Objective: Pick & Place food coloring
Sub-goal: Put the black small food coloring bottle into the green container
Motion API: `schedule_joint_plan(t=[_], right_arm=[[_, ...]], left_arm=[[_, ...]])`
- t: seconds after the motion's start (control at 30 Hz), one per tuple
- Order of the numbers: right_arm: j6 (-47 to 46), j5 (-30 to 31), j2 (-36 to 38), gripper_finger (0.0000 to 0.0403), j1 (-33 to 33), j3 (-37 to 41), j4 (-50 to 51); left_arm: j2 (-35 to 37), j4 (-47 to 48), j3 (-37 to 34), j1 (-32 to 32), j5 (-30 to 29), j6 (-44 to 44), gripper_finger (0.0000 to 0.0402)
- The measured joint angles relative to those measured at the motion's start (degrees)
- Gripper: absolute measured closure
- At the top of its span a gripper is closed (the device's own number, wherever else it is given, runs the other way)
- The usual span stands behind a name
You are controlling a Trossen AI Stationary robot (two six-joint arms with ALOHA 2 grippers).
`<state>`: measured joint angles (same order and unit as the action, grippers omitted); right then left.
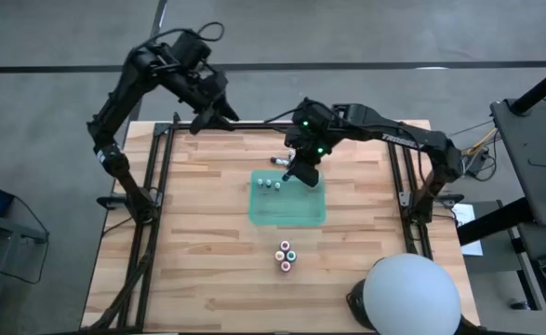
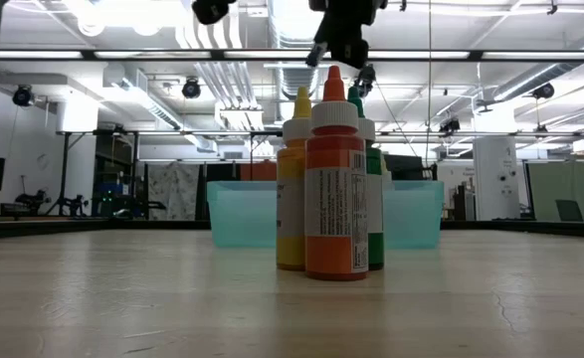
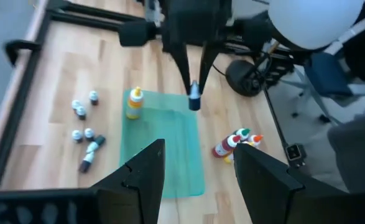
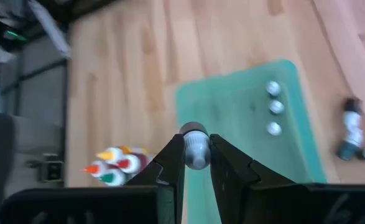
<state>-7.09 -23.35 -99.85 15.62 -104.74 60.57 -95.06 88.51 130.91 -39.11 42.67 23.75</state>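
Observation:
My right gripper (image 4: 196, 144) hangs above the green tray (image 1: 286, 209), shut on a tiny pale-capped food coloring bottle (image 3: 194, 99). Three tiny bottles (image 4: 273, 109) stand inside the tray, and a yellow dropper bottle (image 3: 133, 102) stands at its far edge. Several more tiny bottles (image 3: 83, 124) stand or lie on the table just beyond the tray. My left gripper (image 3: 199, 149) is raised over the table's far left (image 1: 201, 121), open, with nothing between its fingers. My right gripper pinches the tiny bottle's cap (image 4: 195, 155) between its two fingertips. The fingers slant down from the table's far right side. The bottle is upright, its cap (image 4: 193, 130) toward the wrist, lifted clear above the tray.
A tight cluster of taller bottles (image 1: 286, 255) with red, yellow and green tops stands on the wood near the tray's front side. A white globe (image 1: 410, 296) sits at the near right corner. Black frame rails (image 1: 147, 200) run along both sides.

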Motion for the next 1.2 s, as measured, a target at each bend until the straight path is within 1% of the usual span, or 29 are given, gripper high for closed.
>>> schedule_joint_plan(t=[0.23, 0.4, 0.63, 0.73, 0.8, 0.9, 0.97, 1.03, 1.2], right_arm=[[4.3, 7.13, -4.34, 0.0354, -0.1, -4.76, 7.45], [6.59, 10.81, -6.05, 0.0354, -0.64, -5.82, 10.0], [7.39, 11.62, -6.1, 0.0354, -0.76, -4.29, 9.97], [7.52, 11.62, -6.1, 0.0354, -0.76, -4.28, 9.71], [7.48, 11.63, -6.1, 0.0354, -0.76, -4.25, 9.73], [7.48, 11.75, -6.1, 0.0354, -0.77, -4.14, 9.49], [7.52, 13.18, -6.24, 0.0354, -0.89, -3.94, 9.49], [7.54, 14.79, -6.78, 0.0354, -1.01, -3.94, 9.53], [9.11, 14.99, -8.31, 0.0354, -1.32, -3.85, 9.4]], left_arm=[[2.42, -0.07, 0.0, -2.88, -0.19, 0.07, 0.0239], [3.38, -0.18, 0.0, -4.43, -0.17, 0.79, 0.0239], [3.83, -1.52, -0.13, -7.93, 0.4, 1.59, 0.0239], [4.19, -3.2, -1.58, -9.58, 2.57, 1.44, 0.0239], [4.67, -4.71, -3.61, -10.64, 3.94, 1.36, 0.0239], [5.89, -8.28, -7.89, -11.76, 4.42, 0.25, 0.0239], [6.94, -11.53, -11.62, -12.35, 4.44, -0.41, 0.0239], [8.25, -16.25, -15.95, -12.59, 4.4, -2.13, 0.0239], [12.84, -31.86, -28.12, -13.18, 4.46, -8.56, 0.0239]])
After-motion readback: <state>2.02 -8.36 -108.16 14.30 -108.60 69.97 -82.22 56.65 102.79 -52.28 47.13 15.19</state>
